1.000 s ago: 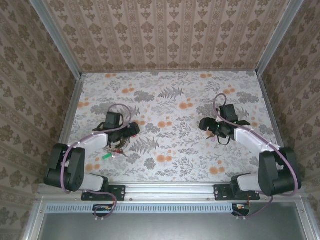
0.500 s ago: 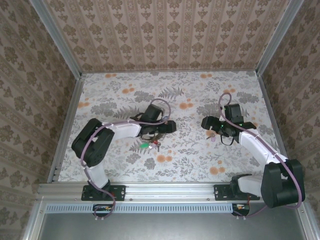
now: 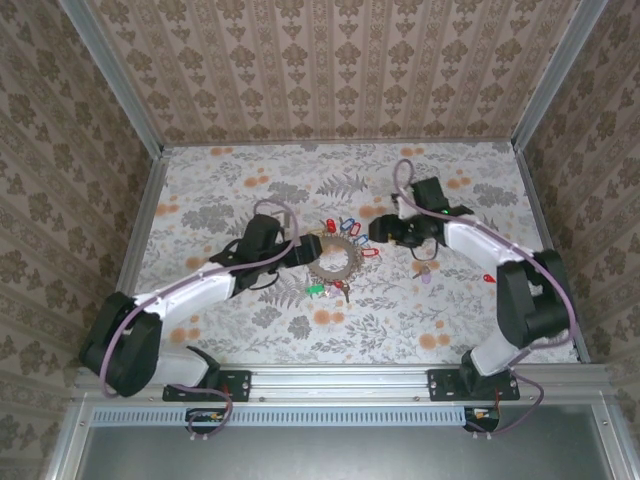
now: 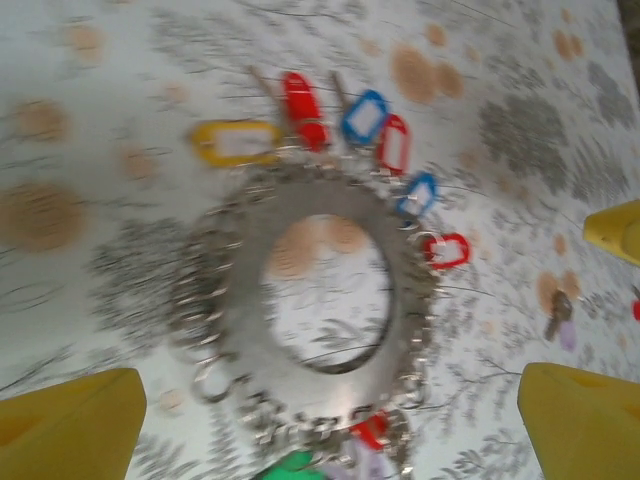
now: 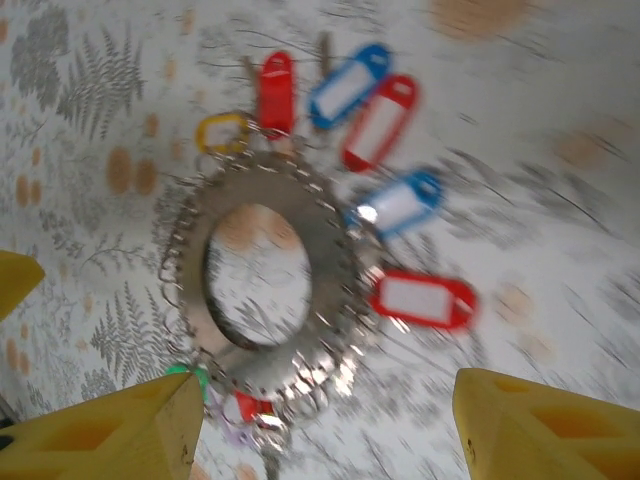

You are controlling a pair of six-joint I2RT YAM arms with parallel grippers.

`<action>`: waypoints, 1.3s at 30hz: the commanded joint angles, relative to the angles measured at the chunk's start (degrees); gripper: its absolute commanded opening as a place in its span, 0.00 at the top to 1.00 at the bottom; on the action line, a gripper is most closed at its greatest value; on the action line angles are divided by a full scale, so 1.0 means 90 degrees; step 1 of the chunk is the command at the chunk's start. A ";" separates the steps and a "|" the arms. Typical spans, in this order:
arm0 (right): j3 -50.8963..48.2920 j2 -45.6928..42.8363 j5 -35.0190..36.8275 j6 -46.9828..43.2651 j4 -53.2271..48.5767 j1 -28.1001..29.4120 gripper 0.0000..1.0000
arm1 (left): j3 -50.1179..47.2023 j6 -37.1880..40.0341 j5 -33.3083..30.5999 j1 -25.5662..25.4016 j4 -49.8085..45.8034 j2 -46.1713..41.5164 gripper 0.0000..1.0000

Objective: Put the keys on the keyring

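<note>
— What was done?
— Most colour-headed silver keys [image 4: 303,100] seemed threaded on the large silvery hoop keyring [image 4: 245,310], mid-surface; a purple key [image 3: 425,275] was left loose rightward.
— Pincers?
— The left pincer [image 3: 308,250] and right pincer [image 3: 377,232] were spread, empty.

Under the jaws the bench [image 3: 200,190] has a pale surface printed with grey ferns and orange blossoms. Beyond them stands the back wall [image 3: 340,70], papered in tan stripes and floral medallions. The same paper covers the left wall [image 3: 50,180] and right wall [image 3: 600,150] out to either side. Silver posts [image 3: 110,75] mark the corners. Behind the jaws a metal rail [image 3: 340,378] edges the bench. The light is soft and even.
</note>
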 commanded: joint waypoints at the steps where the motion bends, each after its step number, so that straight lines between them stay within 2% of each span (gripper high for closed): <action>1: 0.0820 0.0802 -0.0046 -0.0441 -0.0498 0.0290 0.33 | -0.0428 -0.0411 -0.0172 0.0173 -0.0075 -0.0279 0.03; 5: 0.1702 0.1719 -0.0391 -0.0481 -0.0680 0.0500 0.36 | -0.0657 -0.0643 -0.0083 0.0224 0.0155 -0.0378 0.03; 8: 0.2199 0.2232 -0.0190 -0.0497 -0.0877 0.0611 0.39 | -0.0632 -0.0678 0.0027 0.0215 0.0257 -0.0266 0.05; 13: 0.2518 0.2681 0.0087 -0.0551 -0.1053 0.0616 0.40 | -0.0520 -0.0690 0.0297 0.0215 0.0521 0.0043 0.07; 17: 0.2371 0.2740 -0.0016 -0.0631 -0.1133 0.0612 0.40 | -0.0395 -0.0692 0.0456 0.0215 0.0689 0.0333 0.09; 24: 0.1425 0.2273 -0.0090 -0.0399 -0.0869 0.0628 0.42 | -0.0168 -0.0796 0.0692 0.0135 0.1079 0.0930 0.12; 31: -0.0203 0.1103 -0.0578 0.0628 0.0207 0.0798 0.44 | 0.0024 -0.0884 0.0803 0.0068 0.1137 0.1381 0.16; 35: -0.0706 0.0535 -0.0768 0.0854 0.0370 0.0933 0.44 | 0.0063 -0.0922 0.0811 0.0068 0.1115 0.1553 0.17; 39: -0.0528 0.0212 -0.0038 0.0469 -0.0167 0.0857 0.43 | 0.0160 -0.0889 0.0841 0.0054 0.1082 0.1713 0.18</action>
